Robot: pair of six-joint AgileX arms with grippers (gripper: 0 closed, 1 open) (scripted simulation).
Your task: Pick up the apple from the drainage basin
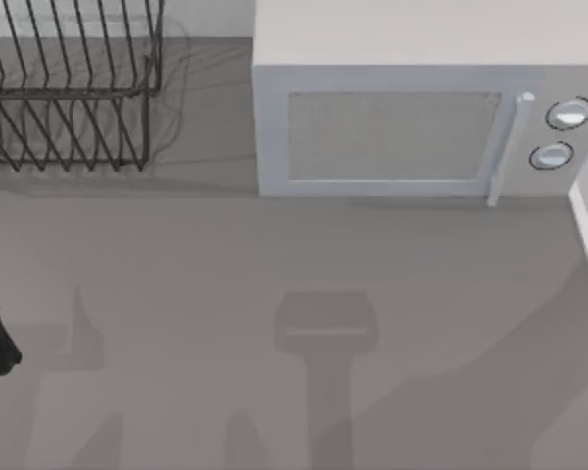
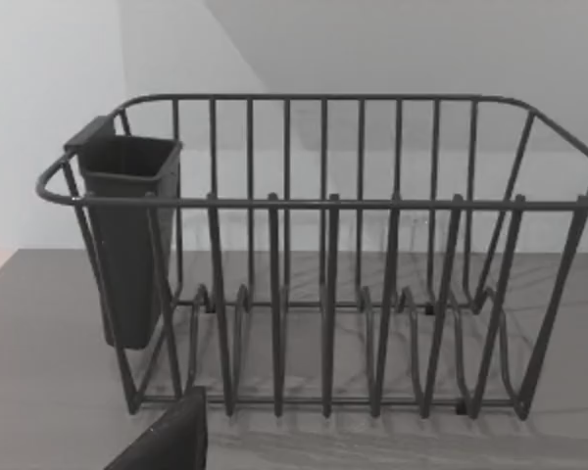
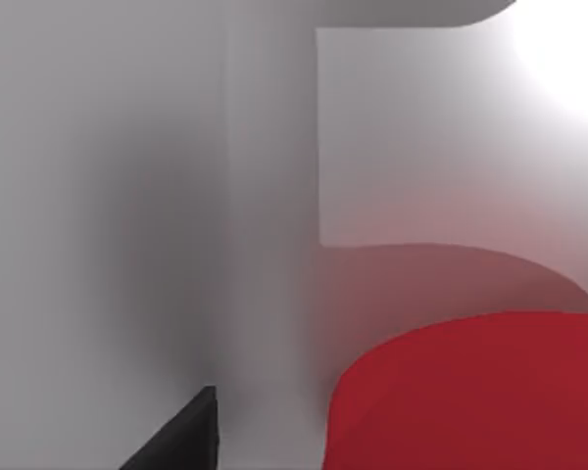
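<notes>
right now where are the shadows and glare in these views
Top view: soft arm shadows fall on the grey table, and the wire dish rack casts thin line shadows beside it. Left wrist view: even light, with faint bar shadows under the rack. Right wrist view: a bright glare in one corner, the red apple close up and tinting the pale basin wall pink.

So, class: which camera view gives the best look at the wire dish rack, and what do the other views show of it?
The left wrist view: the dish rack stands whole and side-on, with its upright wires and the dark cup hung at one end. The top view cuts it off at the table's far left corner. The right wrist view faces a red apple instead.
</notes>
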